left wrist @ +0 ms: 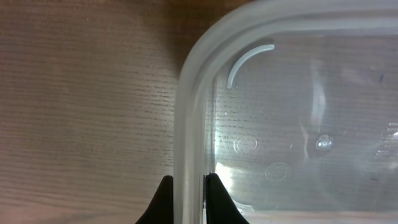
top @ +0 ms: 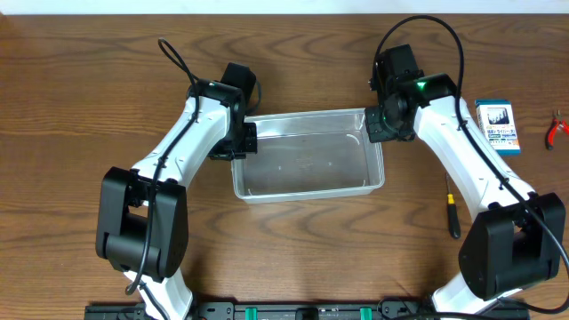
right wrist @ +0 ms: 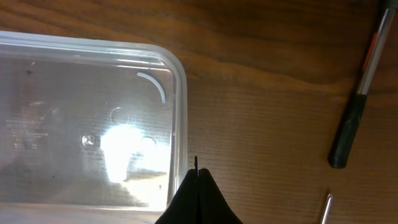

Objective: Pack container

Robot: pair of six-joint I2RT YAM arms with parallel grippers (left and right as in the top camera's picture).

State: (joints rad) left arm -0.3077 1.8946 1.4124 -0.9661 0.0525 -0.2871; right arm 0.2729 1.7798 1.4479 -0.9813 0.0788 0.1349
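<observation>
The container (top: pixel 307 187) is a clear shallow plastic bin with nothing inside, lying at the middle of the wooden table. My left gripper (top: pixel 242 142) is at its left wall. In the left wrist view its jaws (left wrist: pixel 188 193) are shut on the container's rim (left wrist: pixel 189 99), one finger outside and one inside. My right gripper (top: pixel 382 129) is at the bin's far right corner. In the right wrist view its jaws (right wrist: pixel 197 180) are shut with nothing between them, just outside the container's right rim (right wrist: pixel 181 106).
A small blue-and-white box (top: pixel 496 116) and red-handled pliers (top: pixel 556 130) lie at the right. A black-handled screwdriver (top: pixel 452 209) lies right of the bin and also shows in the right wrist view (right wrist: pixel 354 112). A thin metal tip (right wrist: pixel 326 208) lies near it.
</observation>
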